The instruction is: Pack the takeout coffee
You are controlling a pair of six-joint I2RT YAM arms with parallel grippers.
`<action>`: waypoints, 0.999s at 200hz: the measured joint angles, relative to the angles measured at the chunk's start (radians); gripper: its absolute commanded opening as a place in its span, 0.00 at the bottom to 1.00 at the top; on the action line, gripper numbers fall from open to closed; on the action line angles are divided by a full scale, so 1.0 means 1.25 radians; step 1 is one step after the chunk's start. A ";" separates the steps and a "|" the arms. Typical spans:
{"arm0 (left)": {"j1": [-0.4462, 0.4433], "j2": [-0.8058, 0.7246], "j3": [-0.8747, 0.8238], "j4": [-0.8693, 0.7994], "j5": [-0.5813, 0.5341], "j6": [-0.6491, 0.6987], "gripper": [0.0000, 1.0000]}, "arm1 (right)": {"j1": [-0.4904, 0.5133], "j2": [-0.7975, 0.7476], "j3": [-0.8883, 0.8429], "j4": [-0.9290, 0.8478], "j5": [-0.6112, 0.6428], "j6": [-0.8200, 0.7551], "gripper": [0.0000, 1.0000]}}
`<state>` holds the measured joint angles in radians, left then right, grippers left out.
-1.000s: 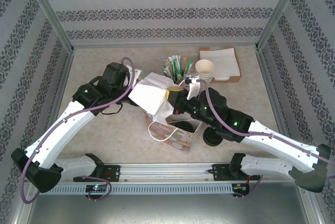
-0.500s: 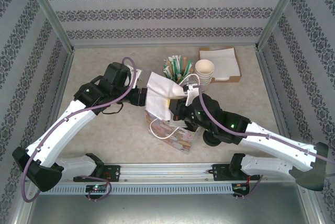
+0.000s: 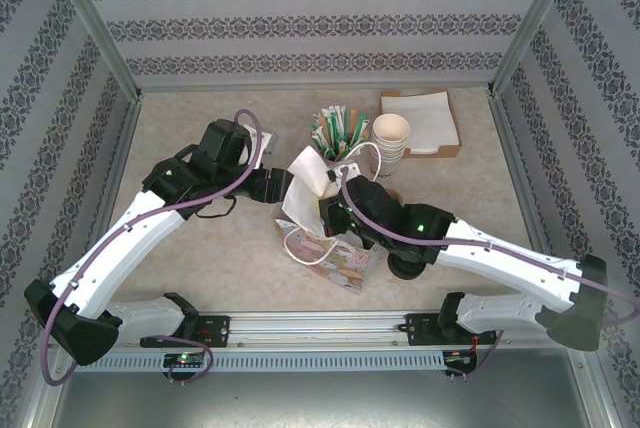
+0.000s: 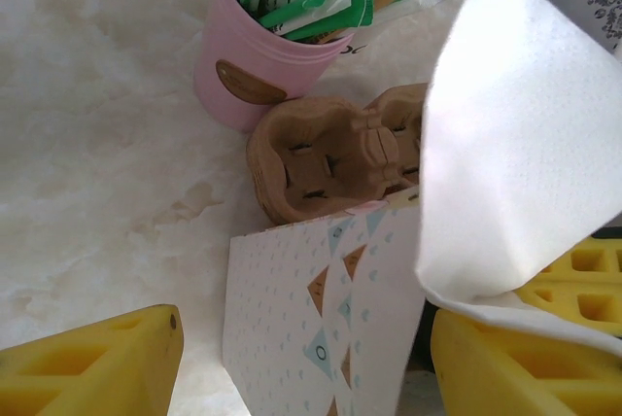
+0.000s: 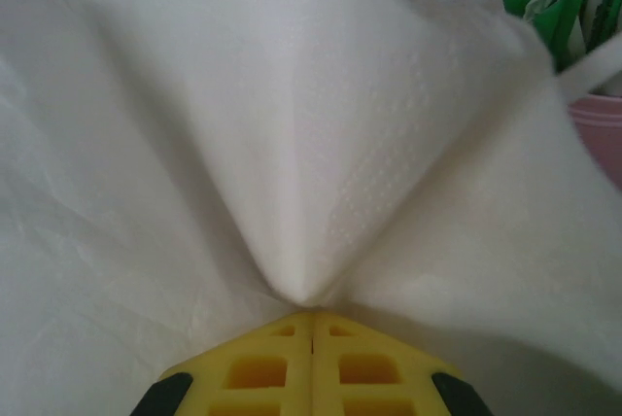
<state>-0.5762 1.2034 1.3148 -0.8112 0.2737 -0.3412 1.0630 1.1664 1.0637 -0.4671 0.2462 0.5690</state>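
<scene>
Over the paper bag point(image 3: 345, 263) hangs the napkin point(image 3: 305, 183), pinched in right gripper point(image 5: 311, 315) — napkin step, I reckon. Seemingly the takeout coffee point(image 3: 405, 266) sits inside the bag, half hidden; left gripper point(image 4: 306, 329) gapes astride the bag's wall. Next — lower, release.

Can't read any word, brand or number anywhere. Closest candidate is the brown oval label point(image 4: 251, 83) on the pink cup point(image 4: 216, 52), too blurred to make out. Same for the print on the green-and-white sachets point(image 4: 321, 3): not legible. On the patterned paper bag point(image 4: 311, 329), only small triangles, some with a single letter, like an O.
</scene>
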 measured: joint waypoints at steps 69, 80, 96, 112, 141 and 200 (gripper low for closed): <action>0.000 -0.038 0.000 0.001 -0.034 0.009 0.69 | -0.066 0.019 0.034 -0.066 -0.073 -0.023 0.00; 0.000 -0.038 0.000 0.001 -0.034 0.012 0.69 | -0.078 0.017 0.037 -0.073 -0.100 -0.018 0.00; 0.000 -0.038 0.000 0.005 -0.034 0.015 0.68 | -0.085 0.018 0.049 -0.090 -0.124 -0.015 0.00; -0.001 -0.038 0.000 0.011 -0.034 0.019 0.67 | -0.096 0.017 0.060 -0.102 -0.148 -0.011 0.00; -0.001 -0.038 0.000 0.013 -0.034 0.022 0.67 | -0.107 0.020 0.071 -0.112 -0.163 -0.013 0.00; -0.001 -0.038 0.000 0.013 -0.073 0.024 0.67 | -0.089 0.117 0.117 -0.175 -0.133 -0.065 0.00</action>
<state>-0.5770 1.1557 1.3148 -0.7956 0.1822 -0.3107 0.9520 1.3121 1.2098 -0.6865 0.0799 0.4877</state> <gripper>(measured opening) 0.674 0.064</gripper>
